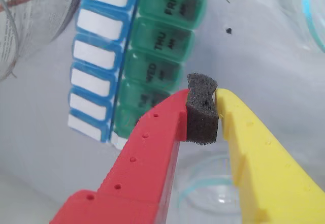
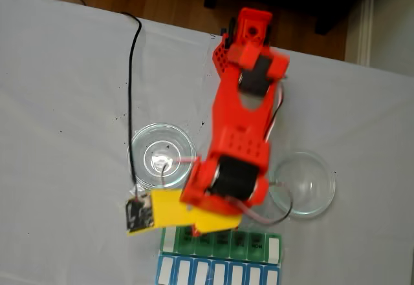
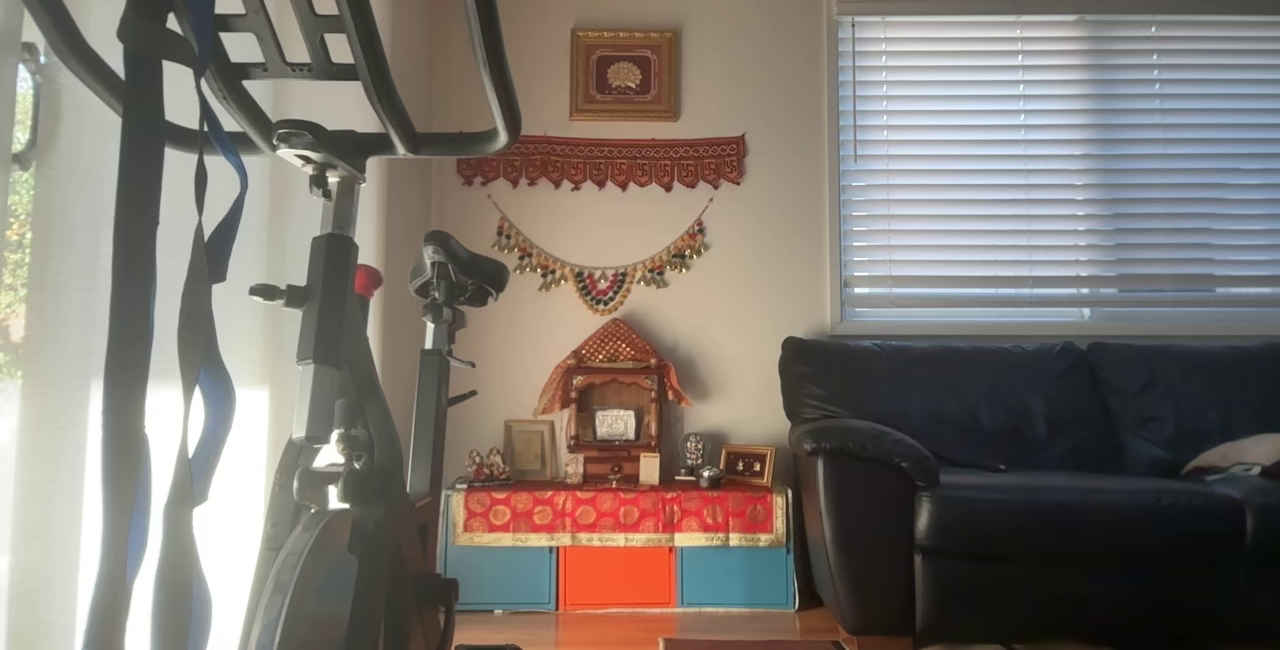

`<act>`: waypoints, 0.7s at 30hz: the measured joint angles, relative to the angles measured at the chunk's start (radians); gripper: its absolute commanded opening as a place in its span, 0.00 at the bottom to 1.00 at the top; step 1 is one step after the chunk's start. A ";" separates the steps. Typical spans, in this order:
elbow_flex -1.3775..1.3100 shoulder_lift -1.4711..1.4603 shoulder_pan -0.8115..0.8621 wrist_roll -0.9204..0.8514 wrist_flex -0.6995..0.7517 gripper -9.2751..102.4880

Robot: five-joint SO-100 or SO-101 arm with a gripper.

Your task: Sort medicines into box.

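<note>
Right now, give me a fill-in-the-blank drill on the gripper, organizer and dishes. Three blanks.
1. In the wrist view, the gripper has one red finger and one ___ finger.
2. The lids marked FRI, THU and WED on the pill organizer belong to its ___ row.
3. In the fixed view, the number of clear glass dishes on the white table is ___.

Missing words: yellow; green; two
</note>
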 measured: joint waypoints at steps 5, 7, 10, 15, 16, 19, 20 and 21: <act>0.548 0.396 -0.072 -0.021 -0.209 0.09; 0.749 0.575 -0.072 -0.061 -0.301 0.09; 1.051 0.833 -0.057 -0.149 -0.417 0.09; 1.440 1.127 -0.106 -0.285 -0.486 0.10; 1.511 1.195 -0.110 -0.307 -0.474 0.10; 1.674 1.381 -0.100 -0.383 -0.345 0.10; 1.695 1.410 -0.103 -0.402 -0.299 0.10; 1.706 1.431 -0.106 -0.414 -0.261 0.10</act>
